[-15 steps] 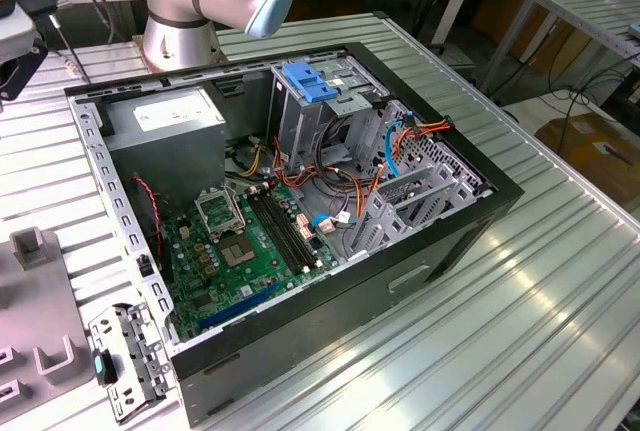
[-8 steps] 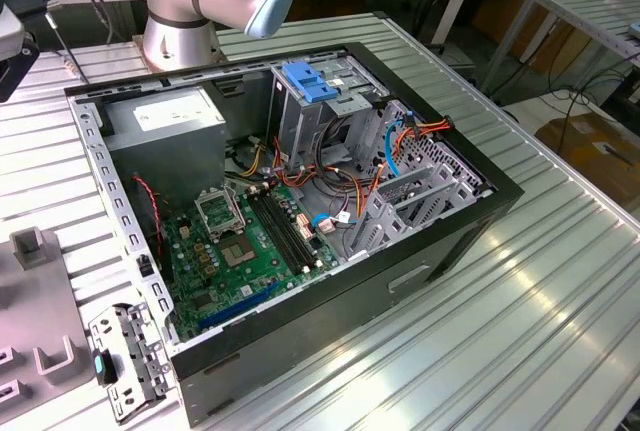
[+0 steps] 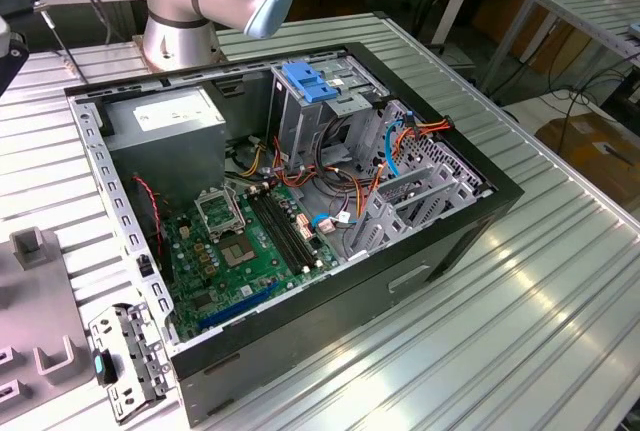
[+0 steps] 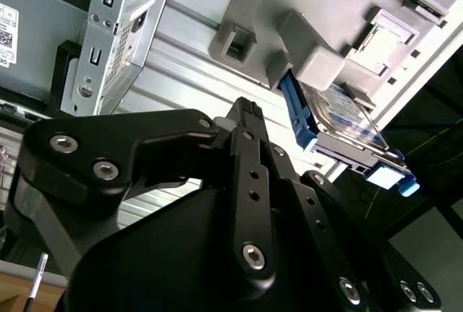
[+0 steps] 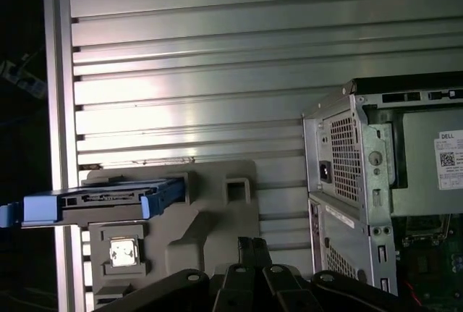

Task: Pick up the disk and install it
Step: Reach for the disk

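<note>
The disk (image 5: 101,200) is a grey drive in a bright blue carrier frame. It stands on its edge in a slot of a grey plastic holder (image 5: 210,211) on the ribbed metal table. In the second wrist view the disk (image 4: 340,116) sits past my fingertips, with its blue edge showing. My black gripper (image 5: 250,243) hovers off the holder, a short way from the disk, and touches nothing. In both wrist views the gripper (image 4: 246,107) has its fingers drawn together with nothing between them.
An open computer case (image 3: 300,201) lies on the table, showing the motherboard (image 3: 240,241), loose cables and a metal drive cage with a blue latch (image 3: 305,81). The arm's base (image 3: 190,1) stands behind the case. A loose metal bracket (image 3: 125,361) lies at the front on the exterior view's left.
</note>
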Motion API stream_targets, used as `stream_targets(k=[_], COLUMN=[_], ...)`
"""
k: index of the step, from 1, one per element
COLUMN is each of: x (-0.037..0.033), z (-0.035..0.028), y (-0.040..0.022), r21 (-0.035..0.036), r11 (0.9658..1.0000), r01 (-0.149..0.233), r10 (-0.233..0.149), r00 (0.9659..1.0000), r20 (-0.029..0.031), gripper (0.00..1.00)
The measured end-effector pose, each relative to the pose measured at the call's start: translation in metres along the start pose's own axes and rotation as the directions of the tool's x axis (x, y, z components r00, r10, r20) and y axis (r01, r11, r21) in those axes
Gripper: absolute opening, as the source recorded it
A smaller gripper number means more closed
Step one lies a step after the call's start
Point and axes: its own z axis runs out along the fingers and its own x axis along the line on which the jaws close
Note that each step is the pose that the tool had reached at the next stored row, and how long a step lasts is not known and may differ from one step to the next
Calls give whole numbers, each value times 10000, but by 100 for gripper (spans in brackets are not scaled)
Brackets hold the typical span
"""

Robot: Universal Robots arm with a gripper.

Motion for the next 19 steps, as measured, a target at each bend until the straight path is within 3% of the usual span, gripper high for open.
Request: stream_targets(k=[6,8,19], x=[180,298,615], z=[8,13,31], y=[8,10,-1], r21=[0,0,0], r11=[10000,10000,10000], r01=[1,0,1], r10=[-1,0,-1], r00=[10000,10000,10000], r20=[1,1,1], gripper=[11,11,11])
